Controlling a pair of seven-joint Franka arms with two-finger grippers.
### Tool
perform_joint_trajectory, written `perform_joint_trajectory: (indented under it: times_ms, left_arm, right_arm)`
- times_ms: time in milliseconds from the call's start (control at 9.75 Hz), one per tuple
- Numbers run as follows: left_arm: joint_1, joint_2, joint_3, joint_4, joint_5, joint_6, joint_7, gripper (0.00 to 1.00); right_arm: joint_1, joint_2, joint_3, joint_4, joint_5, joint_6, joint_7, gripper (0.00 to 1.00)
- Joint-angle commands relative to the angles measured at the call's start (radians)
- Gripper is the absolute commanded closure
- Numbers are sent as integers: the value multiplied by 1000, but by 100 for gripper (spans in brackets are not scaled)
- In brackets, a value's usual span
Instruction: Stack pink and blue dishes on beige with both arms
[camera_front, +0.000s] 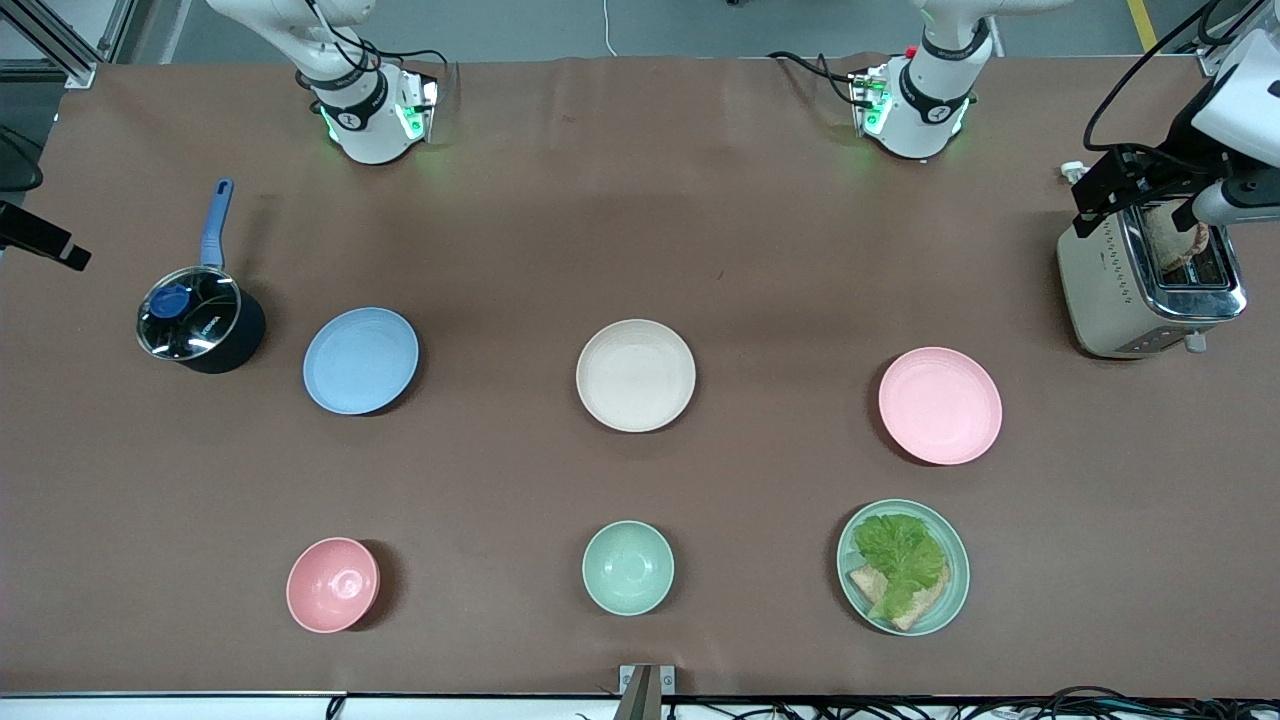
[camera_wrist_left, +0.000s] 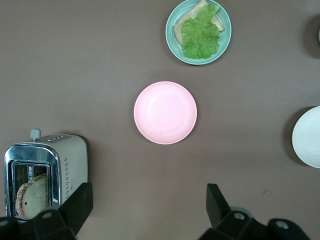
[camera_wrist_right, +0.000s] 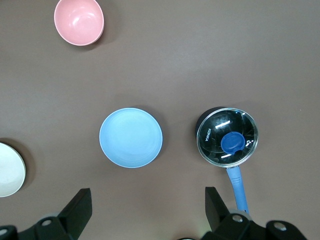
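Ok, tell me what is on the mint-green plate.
The round mint-green plate holds a green lettuce leaf lying over a slice of brown bread. The leaf covers most of the bread, so anything beneath stays hidden.

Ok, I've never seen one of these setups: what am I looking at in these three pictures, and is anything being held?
Two white robot arms stand at a brown table. The big picture looks down from across the table; the other two come from cameras on each arm's wrist.

The left gripper hangs open over the pink plate, beside a toaster with bread in it. The right gripper hangs open over the blue plate, beside a lidded saucepan. Neither holds anything.

The beige plate sits between the pink and blue ones. Nearer the front camera are a pink bowl, a green bowl and a green plate of lettuce and bread.
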Motion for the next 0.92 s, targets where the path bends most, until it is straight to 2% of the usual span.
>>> perform_joint_trajectory:
  times_ms: [0, 308, 410, 615, 718, 821]
  left_arm:
    - [4, 26, 3, 4, -28, -27, 12, 0]
    - [21, 107, 6, 3, -13, -17, 20, 0]
    - [68, 166, 4, -2, -28, 22, 21, 0]
    - [76, 219, 4, -130, -28, 204, 26, 0]
    - [99, 233, 4, -225, -27, 330, 32, 0]
    - [118, 245, 4, -302, -27, 422, 65, 0]
  right_arm:
    - [1, -27, -2, -29, 12, 2, 16, 0]
    - [6, -22, 0, -26, 14, 2, -16, 0]
    - [9, -21, 1, -24, 29, 2, -42, 0]
    - [8, 62, -2, -33, 139, 29, -111, 0]
    - [14, 112, -2, -47, 158, 72, -163, 0]
    - [17, 140, 0, -111, 158, 147, -235, 0]
